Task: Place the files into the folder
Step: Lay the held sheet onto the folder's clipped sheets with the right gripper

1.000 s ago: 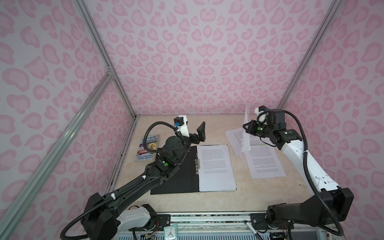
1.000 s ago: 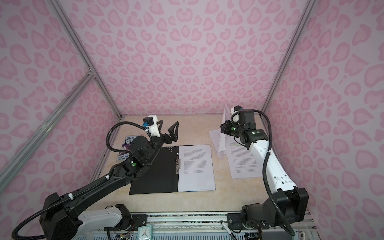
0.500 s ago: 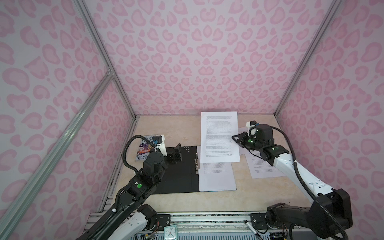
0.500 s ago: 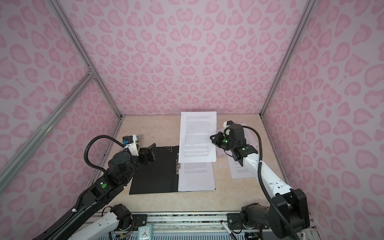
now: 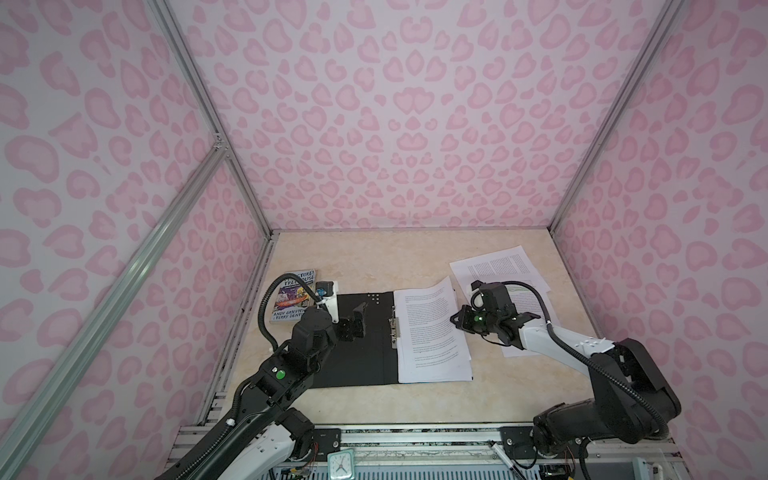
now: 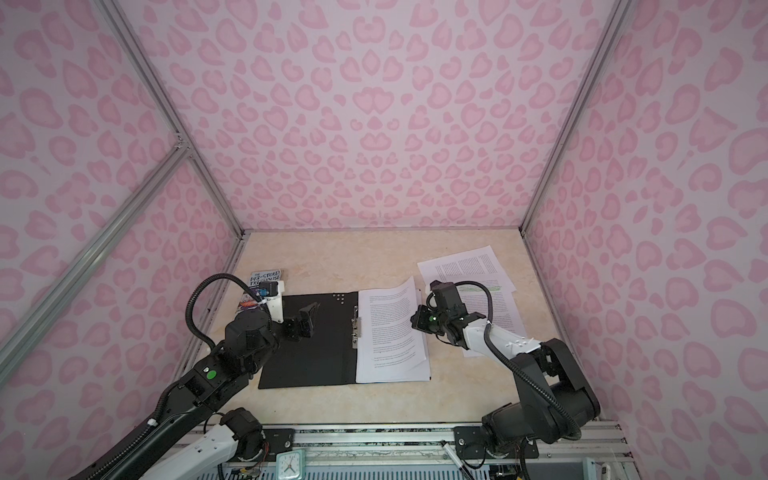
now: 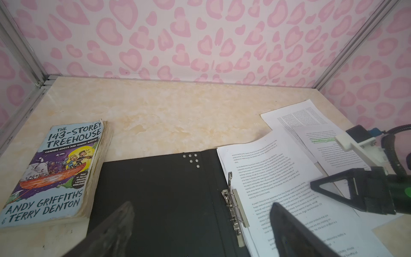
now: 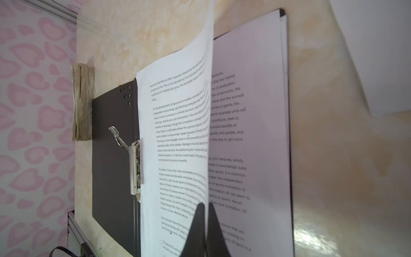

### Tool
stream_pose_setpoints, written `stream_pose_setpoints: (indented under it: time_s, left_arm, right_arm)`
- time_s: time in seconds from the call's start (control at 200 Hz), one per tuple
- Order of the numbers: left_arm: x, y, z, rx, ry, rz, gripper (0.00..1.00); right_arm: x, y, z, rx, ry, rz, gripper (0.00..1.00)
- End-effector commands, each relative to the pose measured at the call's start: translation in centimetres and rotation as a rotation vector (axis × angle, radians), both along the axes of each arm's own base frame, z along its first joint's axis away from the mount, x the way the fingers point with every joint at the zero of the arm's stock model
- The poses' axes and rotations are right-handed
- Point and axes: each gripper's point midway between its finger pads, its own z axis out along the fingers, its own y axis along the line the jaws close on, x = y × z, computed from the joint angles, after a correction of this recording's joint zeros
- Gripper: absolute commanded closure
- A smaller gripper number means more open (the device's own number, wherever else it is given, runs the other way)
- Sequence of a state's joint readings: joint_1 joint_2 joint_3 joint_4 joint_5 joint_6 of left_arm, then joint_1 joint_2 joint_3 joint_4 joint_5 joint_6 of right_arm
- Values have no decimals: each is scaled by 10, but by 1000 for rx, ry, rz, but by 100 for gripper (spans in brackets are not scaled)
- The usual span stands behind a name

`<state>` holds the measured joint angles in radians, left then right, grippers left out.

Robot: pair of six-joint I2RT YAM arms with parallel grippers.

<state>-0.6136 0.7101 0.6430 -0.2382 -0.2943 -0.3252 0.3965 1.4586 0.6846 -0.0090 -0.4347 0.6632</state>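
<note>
The beige table (image 5: 357, 257) fills the lower middle of both top views. At its centre the black folder (image 5: 353, 365) lies open and flat, its spine running up and down the frame. A stack of filed sheets (image 5: 436, 365) already rests on its right half. The remaining loose files (image 5: 494, 262) lie fanned at the upper right, behind the right arm, one with a green highlighted line. A paperback book (image 5: 293, 299) sits just beside the folder's upper left corner and is no part of the job.

The held sheet (image 5: 424, 303) drapes over the filed stack, its long axis parallel to the spine. Its left edge lies down near the clip and its right edge is lifted. The right gripper (image 5: 455, 321) is clamped on that lifted edge, so the sheet extends leftward from its jaws toward the spine. This arm is much the nearer to both the sheet and the loose pile.

The left gripper (image 5: 356, 322) hovers over the bare left cover, its jaws spread wide around nothing.

The metal clip (image 5: 392, 328) stands on the spine, its lever raised. I judge that letting the sheet settle square beside it comes next.
</note>
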Motion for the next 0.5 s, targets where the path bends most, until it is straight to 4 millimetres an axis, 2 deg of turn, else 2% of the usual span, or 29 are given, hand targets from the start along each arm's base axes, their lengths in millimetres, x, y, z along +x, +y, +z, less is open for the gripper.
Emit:
stream_pose_setpoints:
  time_s: [0.0,0.275,0.495]
  left_arm:
    - [0,-3,5,-10,-12,-18,3]
    - [0,-6,2,-10,-2,-30,3]
    - [1,-9,0,-9,11,-41,3]
  right_arm:
    - [-3,-1,-8,-29,-3,45,100]
    - [-2,2,-8,-19,4,32,100]
    - [-9,6,-11,-1,19,-4,100]
